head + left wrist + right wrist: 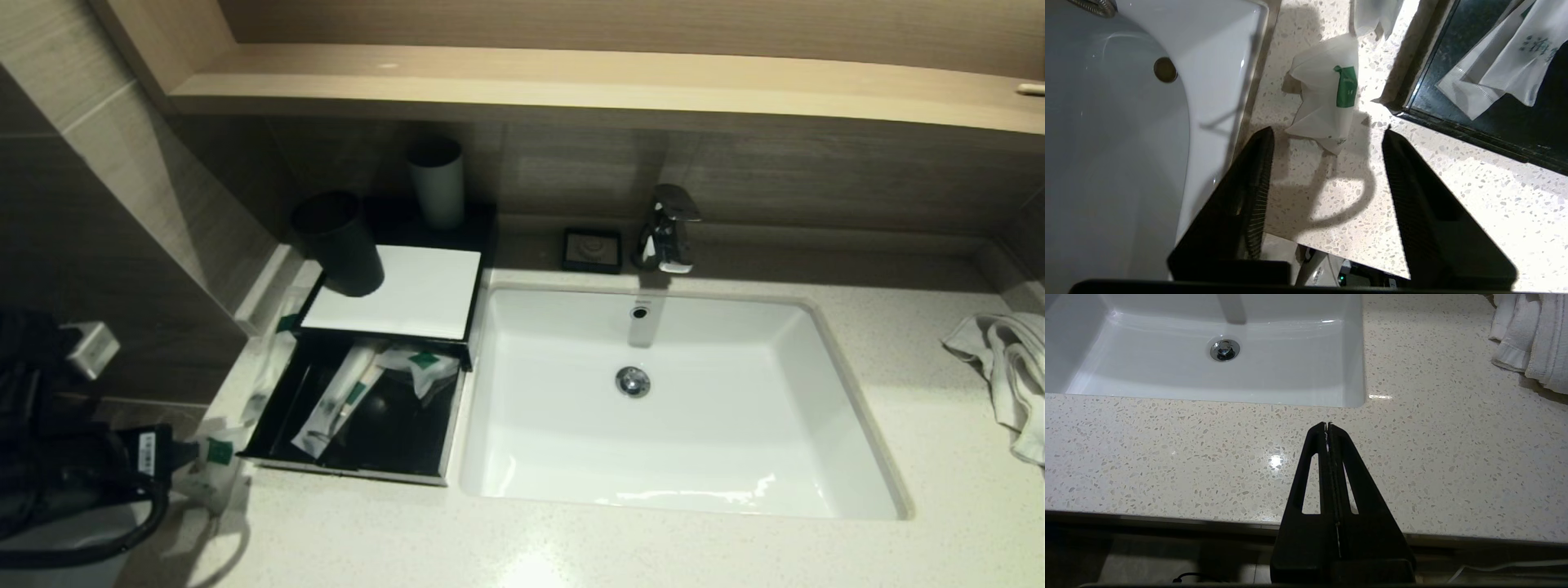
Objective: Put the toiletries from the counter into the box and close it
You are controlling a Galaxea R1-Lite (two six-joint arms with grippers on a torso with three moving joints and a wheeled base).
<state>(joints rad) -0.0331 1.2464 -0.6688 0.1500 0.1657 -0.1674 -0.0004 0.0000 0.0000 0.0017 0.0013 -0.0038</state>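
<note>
Your left gripper [1327, 136] hangs over the counter [1453, 183] with its fingers [1257, 171] spread apart and nothing between them. Just beyond the tips lies a small crumpled sachet [1331, 98] with a green label, flat on the stone, near the front left corner of the box [1474, 134]. In the head view that sachet [214, 457] sits beside the left arm's dark wrist, at the left edge of the counter.

The box's drawer [359, 469] stands pulled out, and you can see several sachets [343, 396] already lying inside it, long ones and a squarish one. More sachets [273, 359] lie on the counter along the drawer's left side. A dark cup [339, 245] stands on the box's white top.

Your right gripper [1327, 426] is pressed closed, empty, parked above the counter's front edge, the sink [1208, 375] beyond it.
</note>
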